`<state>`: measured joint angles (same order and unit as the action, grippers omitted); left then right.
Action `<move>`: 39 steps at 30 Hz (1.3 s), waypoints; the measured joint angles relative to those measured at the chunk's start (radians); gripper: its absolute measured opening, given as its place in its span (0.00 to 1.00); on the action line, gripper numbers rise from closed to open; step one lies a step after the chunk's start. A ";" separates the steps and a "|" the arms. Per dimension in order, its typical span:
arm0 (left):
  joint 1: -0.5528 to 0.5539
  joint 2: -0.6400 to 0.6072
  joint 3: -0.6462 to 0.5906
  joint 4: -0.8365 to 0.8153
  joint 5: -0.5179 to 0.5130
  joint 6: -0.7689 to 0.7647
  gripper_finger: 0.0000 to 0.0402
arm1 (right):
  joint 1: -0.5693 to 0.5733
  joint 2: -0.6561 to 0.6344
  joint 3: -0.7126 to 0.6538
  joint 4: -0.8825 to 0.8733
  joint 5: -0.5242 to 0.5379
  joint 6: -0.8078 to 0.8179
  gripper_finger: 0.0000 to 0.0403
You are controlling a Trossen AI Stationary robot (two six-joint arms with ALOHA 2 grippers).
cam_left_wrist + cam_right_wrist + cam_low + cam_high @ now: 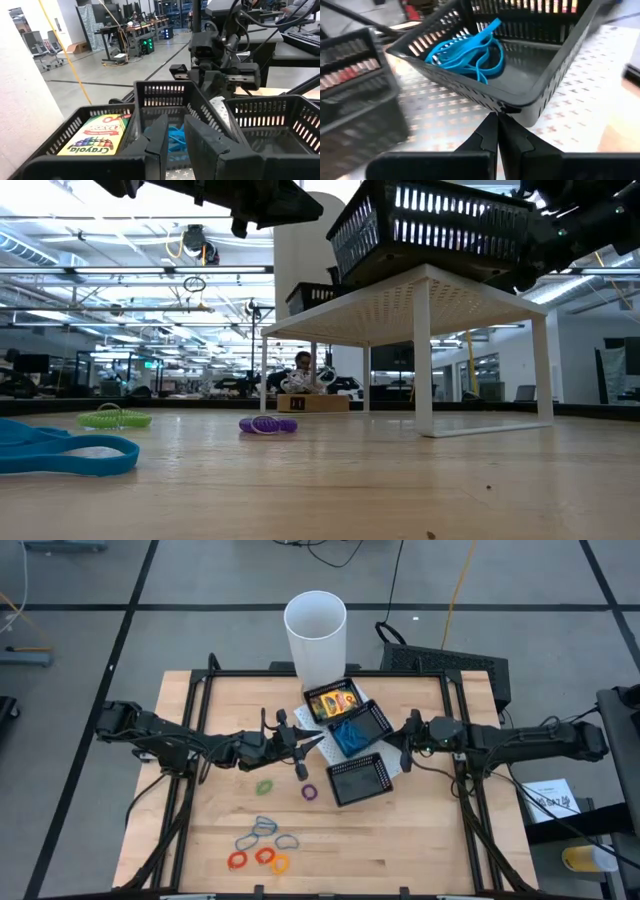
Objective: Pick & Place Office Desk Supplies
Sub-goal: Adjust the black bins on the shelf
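A crayon box [335, 700] [97, 135] lies in the far one of three black mesh baskets [372, 720], which stand on a white perforated stand [430, 290]. Blue rubber bands [470, 50] [352, 733] lie in the middle basket. More bands lie on the table: green [264, 786], purple [309, 792], and blue, red and orange ones [262, 843]. My left gripper [173, 142] [308, 744] hovers level at the baskets' left side, narrowly open, with nothing between its fingers. My right gripper [497, 131] [404, 746] is shut at the baskets' right side. My right gripper's shut fingertips [490, 125] point slightly down at the middle basket's near corner [517, 107] from the table's right. They stand right up against its wall. Whether they touch it, I cannot tell.
A tall white cup [315, 625] stands behind the baskets at the table's far edge. The near basket [358, 778] holds nothing. A black device [445, 665] sits beyond the far right corner. Bare wood lies at the near right of the table.
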<state>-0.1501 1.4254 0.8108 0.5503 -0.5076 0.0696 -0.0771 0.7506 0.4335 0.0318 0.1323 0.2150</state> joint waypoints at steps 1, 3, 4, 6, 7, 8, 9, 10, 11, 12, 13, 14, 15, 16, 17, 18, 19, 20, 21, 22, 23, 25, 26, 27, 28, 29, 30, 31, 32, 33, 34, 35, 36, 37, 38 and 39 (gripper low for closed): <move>0.000 0.000 0.000 0.000 0.000 0.000 0.18 | -0.008 0.000 0.000 -0.002 0.001 0.000 0.00; 0.000 0.000 0.000 0.000 0.000 -0.001 0.18 | -0.019 0.000 0.000 -0.002 -0.004 0.000 0.00; 0.000 0.000 0.000 0.000 0.000 -0.002 0.18 | -0.021 0.000 0.000 -0.002 -0.004 0.000 0.00; 0.000 0.000 0.000 -0.001 0.000 -0.002 0.18 | -0.022 0.000 0.000 -0.007 -0.005 0.002 0.00; 0.000 0.000 0.000 0.000 0.000 -0.002 0.18 | -0.022 0.000 0.000 -0.007 -0.014 0.005 0.00; 0.000 0.000 0.000 -0.001 0.000 -0.002 0.18 | -0.022 0.000 0.000 -0.007 -0.037 0.007 0.00; 0.000 0.000 0.000 -0.001 0.000 -0.002 0.18 | -0.022 0.000 0.000 -0.006 -0.063 0.008 0.00; 0.000 0.000 0.000 -0.001 0.000 -0.002 0.18 | -0.022 0.000 0.000 -0.006 -0.091 0.009 0.00; 0.000 0.000 0.000 -0.001 0.000 -0.002 0.18 | -0.021 0.000 0.000 -0.006 -0.111 0.011 0.00; 0.000 0.000 0.000 -0.001 0.000 -0.002 0.18 | -0.021 0.000 0.000 -0.006 -0.125 0.022 0.00; 0.000 0.000 0.000 -0.001 0.000 -0.002 0.18 | -0.021 0.000 0.000 -0.006 -0.136 0.032 0.00; 0.000 0.000 0.000 -0.001 0.000 -0.002 0.18 | -0.021 0.000 0.000 -0.006 -0.137 0.033 0.00; 0.000 0.000 0.000 -0.001 0.000 -0.003 0.18 | -0.021 0.000 0.000 -0.007 -0.137 0.029 0.00; 0.000 0.000 0.000 -0.001 0.000 -0.003 0.18 | -0.021 0.000 0.000 -0.006 -0.136 0.020 0.00; 0.000 0.000 0.000 -0.001 0.000 -0.003 0.18 | -0.021 0.000 0.000 -0.006 -0.135 0.005 0.00; 0.000 0.000 0.000 -0.001 0.000 -0.003 0.18 | -0.023 -0.002 0.000 -0.006 -0.133 -0.012 0.00; 0.000 0.000 0.000 -0.001 0.000 -0.003 0.18 | -0.026 -0.004 0.000 -0.006 -0.133 -0.026 0.00; 0.000 0.000 0.000 -0.002 0.000 -0.003 0.18 | -0.029 -0.007 0.000 -0.006 -0.133 -0.033 0.00; 0.000 0.000 0.000 -0.002 0.000 0.002 0.18 | -0.030 -0.010 0.000 -0.007 -0.133 -0.033 0.00; -0.004 0.000 0.000 -0.002 0.000 0.020 0.18 | -0.033 -0.015 0.000 -0.014 -0.134 -0.033 0.00; -0.009 -0.001 0.000 -0.004 -0.001 0.044 0.18 | -0.033 -0.024 0.000 -0.024 -0.134 -0.028 0.00; -0.030 -0.016 0.000 -0.026 -0.017 0.087 0.18 | -0.033 -0.049 0.000 -0.045 -0.134 -0.021 0.00; -0.041 -0.025 0.000 -0.028 -0.019 0.097 0.18 | -0.033 -0.065 0.000 -0.062 -0.134 -0.019 0.00; -0.052 -0.034 0.001 -0.033 -0.018 0.097 0.18 | -0.033 -0.083 0.000 -0.083 -0.134 -0.019 0.00; -0.064 -0.045 0.001 -0.054 -0.016 0.094 0.18 | -0.033 -0.103 0.000 -0.102 -0.134 -0.019 0.00; -0.076 -0.055 0.001 -0.079 -0.016 0.084 0.18 | -0.033 -0.123 0.000 -0.113 -0.134 -0.018 0.00; -0.087 -0.063 0.001 -0.100 -0.010 0.072 0.18 | -0.033 -0.143 0.000 -0.122 -0.134 -0.018 0.00; -0.098 -0.068 0.001 -0.122 -0.002 0.062 0.18 | -0.033 -0.166 0.000 -0.135 -0.134 -0.018 0.00; -0.108 -0.074 0.001 -0.148 0.010 0.051 0.18 | -0.032 -0.186 0.000 -0.144 -0.134 -0.018 0.00; -0.122 -0.079 0.001 -0.173 0.016 0.042 0.18 | -0.030 -0.203 0.000 -0.149 -0.134 -0.018 0.00; -0.138 -0.080 0.001 -0.191 0.017 0.033 0.18 | -0.026 -0.220 0.000 -0.155 -0.133 -0.018 0.00; -0.155 -0.080 0.001 -0.203 0.017 0.028 0.18 | -0.020 -0.236 0.000 -0.164 -0.133 -0.021 0.00; -0.173 -0.080 0.001 -0.215 0.013 0.027 0.18 | -0.012 -0.250 0.000 -0.171 -0.134 -0.028 0.00; -0.195 -0.080 0.001 -0.222 0.003 0.028 0.18 | -0.003 -0.264 0.000 -0.173 -0.134 -0.033 0.00; -0.217 -0.080 0.001 -0.226 -0.009 0.029 0.17 | 0.007 -0.277 0.000 -0.173 -0.134 -0.036 0.00; -0.239 -0.080 0.001 -0.231 -0.021 0.029 0.16 | 0.017 -0.290 0.000 -0.172 -0.133 -0.043 0.00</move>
<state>-0.3889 1.3453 0.8116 0.3188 -0.5282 0.0983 -0.0596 0.4609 0.4335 -0.1402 -0.0010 0.1722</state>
